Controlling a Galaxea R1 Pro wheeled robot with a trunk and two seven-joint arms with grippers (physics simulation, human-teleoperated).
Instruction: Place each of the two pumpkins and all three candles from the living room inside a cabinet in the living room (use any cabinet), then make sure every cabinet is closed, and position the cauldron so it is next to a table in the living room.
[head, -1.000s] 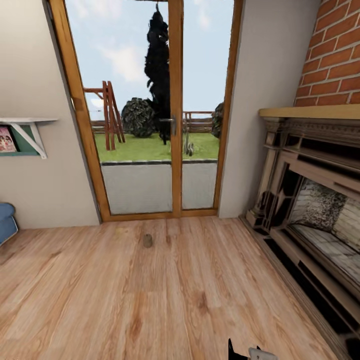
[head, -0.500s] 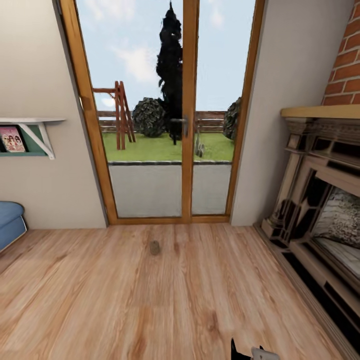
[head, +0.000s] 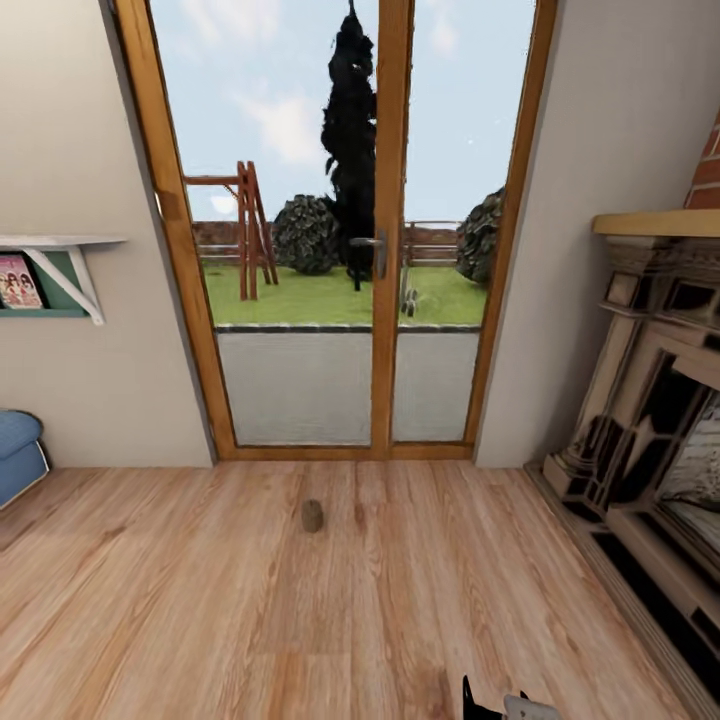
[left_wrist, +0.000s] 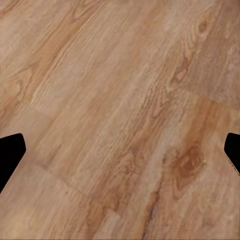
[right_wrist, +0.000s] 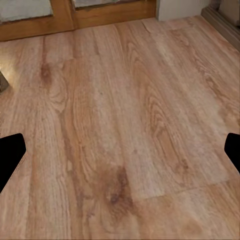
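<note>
Grippers spread and empty, we face 1 stubby beige-tan candle (head: 312, 515) on the wooden floor (head: 200, 620) near the glass door's (head: 345, 250) threshold, likely our next pickup.

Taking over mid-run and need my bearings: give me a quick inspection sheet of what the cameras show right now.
Surface: bare wooden floor, no table seen.
Job's things: one candle upright on the floor, in front of the glass door; its edge also shows in the right wrist view. Pumpkins, cabinet, cauldron: nothing seen.
Clutter: nothing seen.
Grippers: left gripper open, over bare floor, holding nothing; right gripper open, empty, aimed at floor short of the door.
Cables: nothing seen.
Surroundings: fireplace at right under a mantel; wall shelf and a blue seat at left; garden beyond the door.
</note>
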